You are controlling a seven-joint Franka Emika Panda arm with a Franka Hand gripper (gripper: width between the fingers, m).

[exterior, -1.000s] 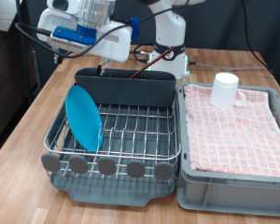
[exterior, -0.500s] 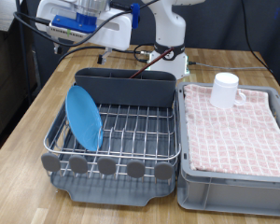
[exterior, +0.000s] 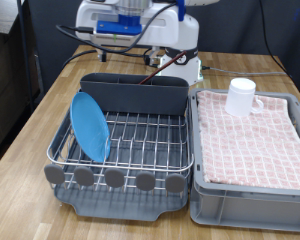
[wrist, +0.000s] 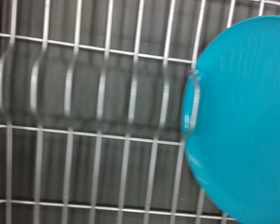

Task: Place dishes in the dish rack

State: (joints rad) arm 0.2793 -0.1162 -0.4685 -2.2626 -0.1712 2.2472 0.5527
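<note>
blue plate (exterior: 90, 125) stands on edge in the dish rack (exterior: 140, 140), leaning slightly; claw is open.

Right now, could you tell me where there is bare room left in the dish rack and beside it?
The dish rack has bare wire grid from the light-blue plate, standing at the exterior view's left, across to its right edge. The pink checked cloth is bare except for the white mug at its top corner. The caddy crowds the rack's top.
</note>
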